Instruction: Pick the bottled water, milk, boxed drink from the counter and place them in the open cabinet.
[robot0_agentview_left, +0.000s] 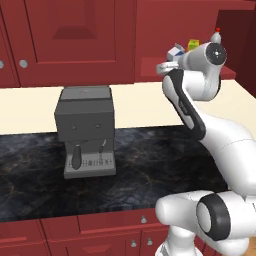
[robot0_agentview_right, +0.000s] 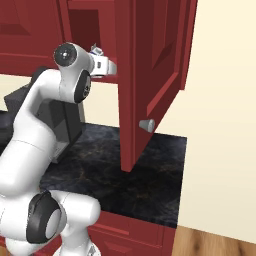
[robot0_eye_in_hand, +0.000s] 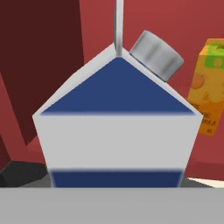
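The milk (robot0_eye_in_hand: 116, 127), a white gable-top carton with blue bands and a grey cap, stands upright and very close in the hand view. My gripper (robot0_agentview_left: 168, 65) is shut on it, up at the shelf of the open cabinet (robot0_agentview_left: 231, 73). The milk (robot0_agentview_left: 175, 51) sticks up just above the hand; its top (robot0_agentview_right: 96, 50) shows beside my gripper (robot0_agentview_right: 104, 63). The boxed drink (robot0_eye_in_hand: 209, 87), orange-yellow with a green top, stands on the shelf behind the carton, also boxed drink (robot0_agentview_left: 193, 45). The bottled water's red cap (robot0_agentview_left: 216, 35) peeks over my wrist joint, its body hidden.
A grey coffee machine (robot0_agentview_left: 87, 129) stands on the black marbled counter (robot0_agentview_left: 155, 165), left of the arm. The cabinet's open door (robot0_agentview_right: 150, 75) hangs out over the counter, right of my hand. Closed red cabinets (robot0_agentview_left: 75, 35) fill the wall to the left.
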